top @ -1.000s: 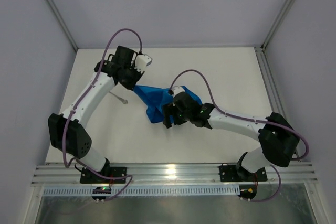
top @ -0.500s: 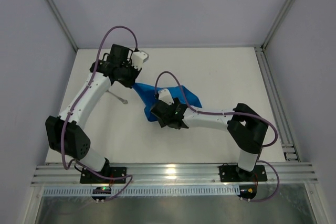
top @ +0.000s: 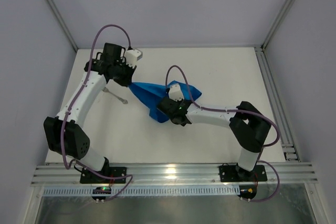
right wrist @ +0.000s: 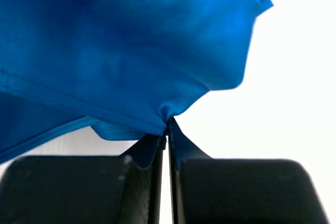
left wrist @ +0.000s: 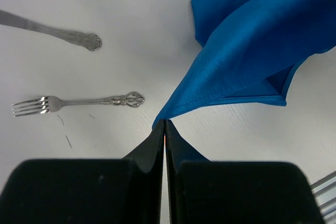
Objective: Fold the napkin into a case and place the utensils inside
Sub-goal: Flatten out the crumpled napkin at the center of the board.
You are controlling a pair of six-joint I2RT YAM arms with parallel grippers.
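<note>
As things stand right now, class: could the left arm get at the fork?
Probably not yet. The fork lies bare on the table near the left gripper, nothing covering it, but that gripper is shut on a corner of the napkin and would have to release first.

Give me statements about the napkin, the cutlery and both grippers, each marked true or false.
1. The left gripper is shut on the napkin. True.
2. The right gripper is open, away from the napkin. False: it too is shut on the napkin.
3. The fork lies on the table, outside the napkin. True.
4. The knife is inside the napkin. False: it lies bare on the table near the fork.
5. The napkin is folded flat and narrow. False: it is loose and bunched between the grippers.
</note>
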